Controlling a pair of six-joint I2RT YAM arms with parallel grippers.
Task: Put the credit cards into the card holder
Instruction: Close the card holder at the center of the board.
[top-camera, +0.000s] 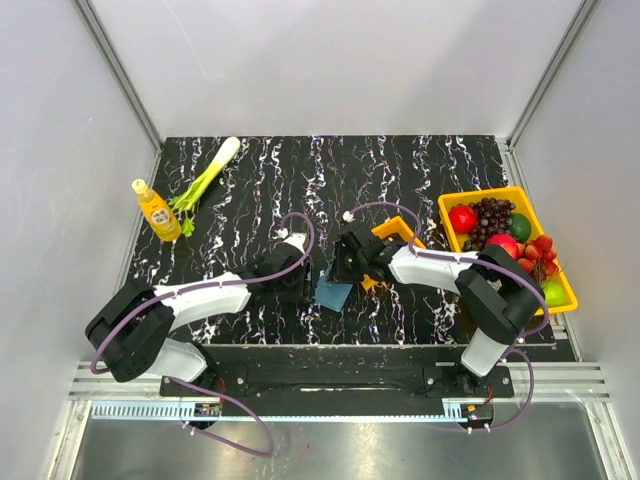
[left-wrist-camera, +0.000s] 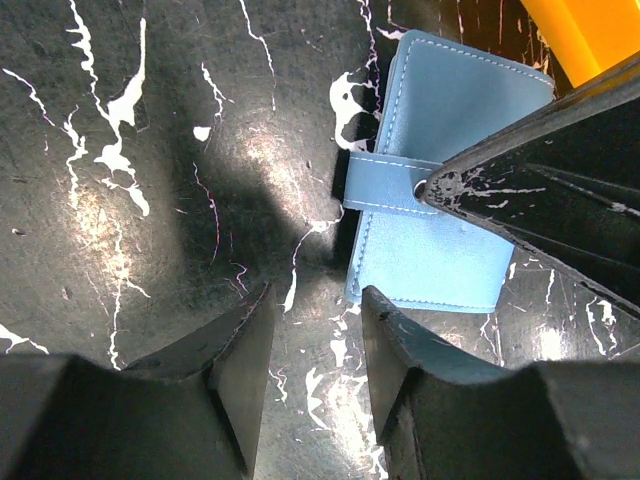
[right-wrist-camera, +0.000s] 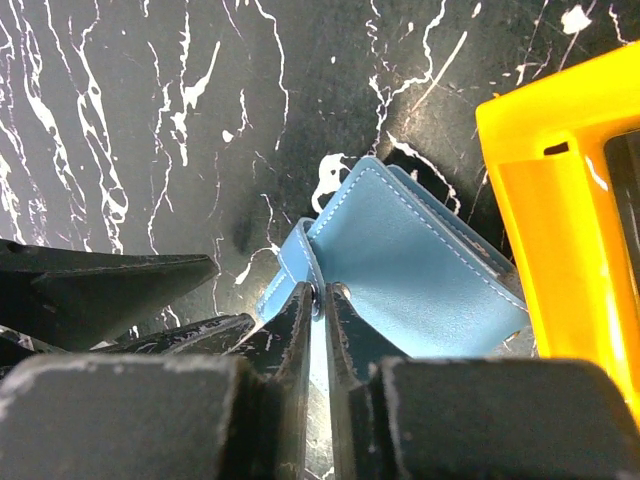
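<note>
The blue card holder (top-camera: 333, 293) lies folded on the black marbled table between my two arms. Its strap (left-wrist-camera: 385, 182) wraps over the left edge. My right gripper (right-wrist-camera: 322, 292) is shut on the strap's snap end, with the card holder (right-wrist-camera: 420, 270) just beyond the fingertips. One of its dark fingers (left-wrist-camera: 540, 170) reaches across the card holder (left-wrist-camera: 440, 200) in the left wrist view. My left gripper (left-wrist-camera: 318, 300) stands open over bare table at the holder's near left corner, nothing between its fingers. The credit cards are out of view.
A small orange tray (right-wrist-camera: 560, 200) sits right beside the holder, on its right. A big yellow bin (top-camera: 505, 245) of fruit stands at the right edge. At the far left are a yellow bottle (top-camera: 157, 210) and a leek (top-camera: 205, 178).
</note>
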